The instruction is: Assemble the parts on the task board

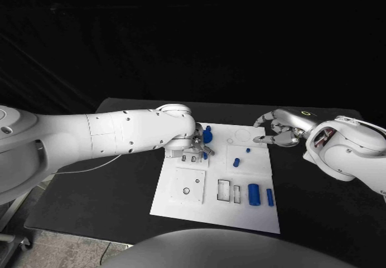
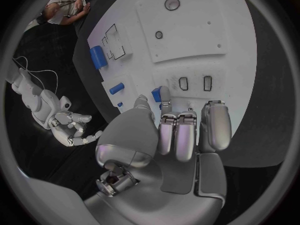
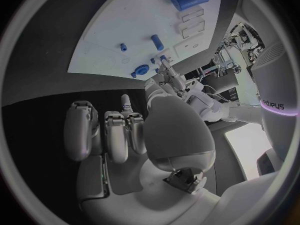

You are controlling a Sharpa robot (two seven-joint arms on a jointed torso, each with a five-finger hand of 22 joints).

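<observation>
The white task board [image 1: 181, 206] lies mid-table. My left hand [image 1: 191, 146] hovers over the board's far left part and has a blue part [image 1: 207, 134] between thumb and fingers, not yet pinched. In the left wrist view that blue part [image 2: 162, 93] sits at the fingertips of the left hand [image 2: 181, 135], just short of two small slots [image 2: 183, 83]. My right hand [image 1: 278, 130] hangs at the board's far right edge, fingers loosely curved and apart, holding nothing. On the board lie a tiny blue peg [image 1: 247, 149], a short blue cylinder [image 1: 236, 162], a thick blue cylinder [image 1: 254, 194] and a thinner one [image 1: 270, 196].
Two rectangular slots [image 1: 224, 190] sit beside the thick cylinder, and two round holes [image 1: 187, 190] lie in the raised plate at the near left. A circle outline [image 1: 242, 134] marks the far part of the board. Black table [image 1: 96, 195] surrounds the board.
</observation>
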